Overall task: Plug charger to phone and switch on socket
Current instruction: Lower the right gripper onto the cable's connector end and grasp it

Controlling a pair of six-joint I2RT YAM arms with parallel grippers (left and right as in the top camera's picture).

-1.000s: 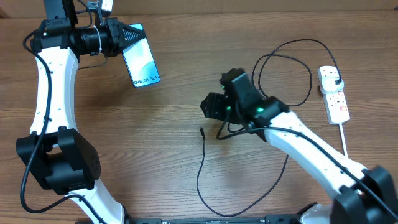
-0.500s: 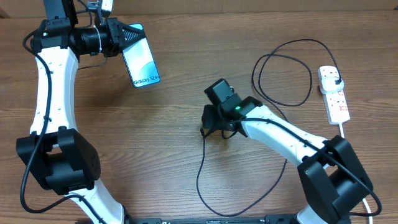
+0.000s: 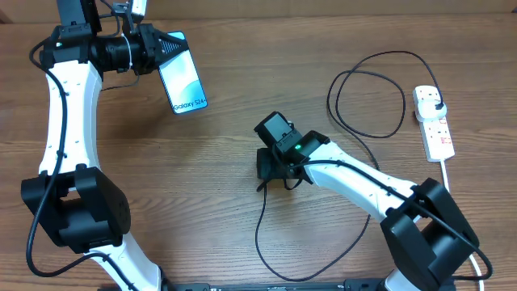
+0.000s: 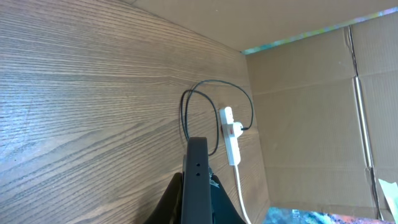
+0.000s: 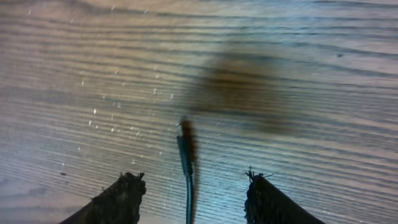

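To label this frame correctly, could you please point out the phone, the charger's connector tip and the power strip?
phone [image 3: 186, 85]: overhead view, on its light-blue screen.
charger connector tip [image 5: 185, 146]: right wrist view, on the tip's dark body.
power strip [image 3: 438, 133]: overhead view, on the middle of its white casing.

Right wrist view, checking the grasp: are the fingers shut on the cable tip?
No, the fingers stand wide apart, the cable tip lying untouched between them.
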